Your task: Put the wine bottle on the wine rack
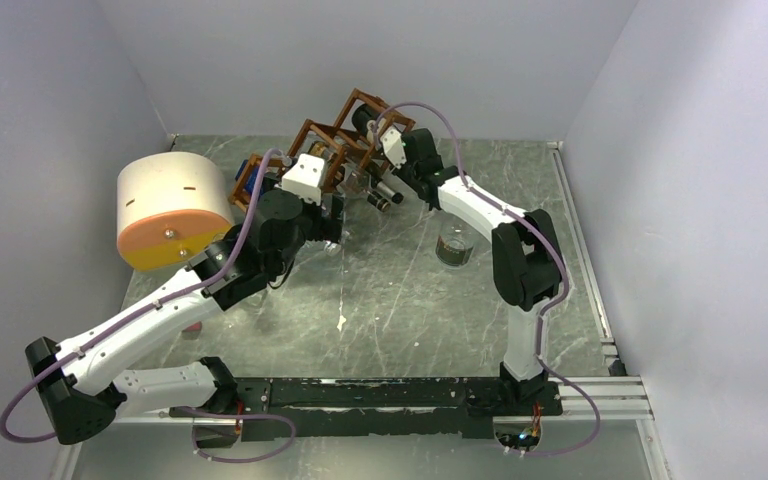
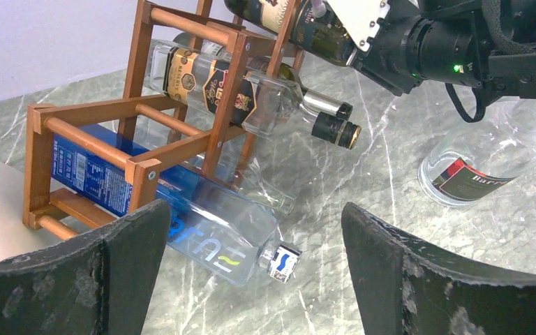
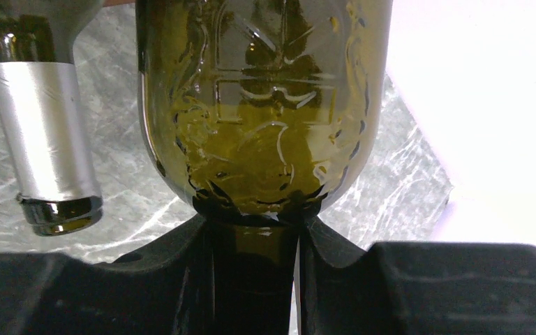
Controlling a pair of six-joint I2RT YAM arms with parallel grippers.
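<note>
The reddish-brown wooden wine rack (image 1: 325,140) (image 2: 146,150) stands at the back of the table. A dark green wine bottle (image 1: 365,118) (image 2: 300,24) (image 3: 265,105) lies tilted in the rack's top cell, its neck pointing out toward the right arm. My right gripper (image 1: 380,130) (image 3: 251,272) is shut on that neck, just below the embossed shoulder. My left gripper (image 1: 335,222) (image 2: 251,279) hangs open high in front of the rack with nothing between its fingers (image 2: 112,272).
A blue-labelled clear bottle (image 2: 181,202) lies in the lowest cell and a clear labelled bottle (image 2: 237,87) in the middle one. A silver-foiled neck (image 3: 45,139) hangs beside the held bottle. A clear bottle (image 1: 454,245) (image 2: 481,160) stands right of the rack, a cream-and-orange cylinder (image 1: 170,210) left.
</note>
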